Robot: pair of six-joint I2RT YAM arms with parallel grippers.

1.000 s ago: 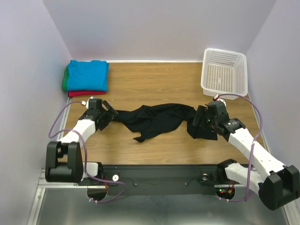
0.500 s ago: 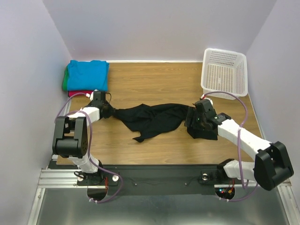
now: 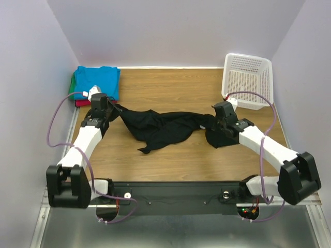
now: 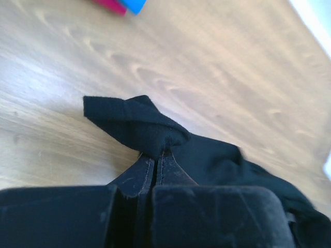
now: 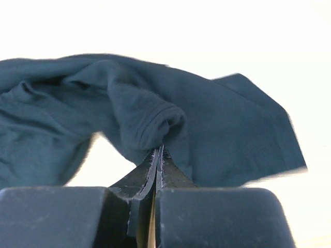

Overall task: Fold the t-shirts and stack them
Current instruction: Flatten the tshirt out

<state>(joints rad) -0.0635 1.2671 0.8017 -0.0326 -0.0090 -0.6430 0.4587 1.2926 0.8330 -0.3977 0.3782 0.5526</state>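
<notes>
A crumpled black t-shirt (image 3: pixel 165 126) stretches across the middle of the wooden table, between both arms. My left gripper (image 3: pixel 115 109) is shut on its left end, a bunched fold (image 4: pixel 139 124) pinched at the fingertips. My right gripper (image 3: pixel 213 124) is shut on the shirt's right end, where a rolled hem (image 5: pixel 155 124) sits in the jaws. Both ends look slightly lifted. A folded stack with a turquoise-blue t-shirt (image 3: pixel 98 81) on top, green (image 3: pixel 71 88) and red (image 3: pixel 83 103) edges below, lies at the back left.
A white lattice basket (image 3: pixel 247 78) stands at the back right corner. Purple-grey walls close in the table on the left, back and right. Bare wood (image 3: pixel 170 88) lies behind the black shirt and in front of it.
Both grippers closed on the black shirt's ends. The left gripper moved back toward the stack, pulling its end along; the right arm shifted slightly back and left.
</notes>
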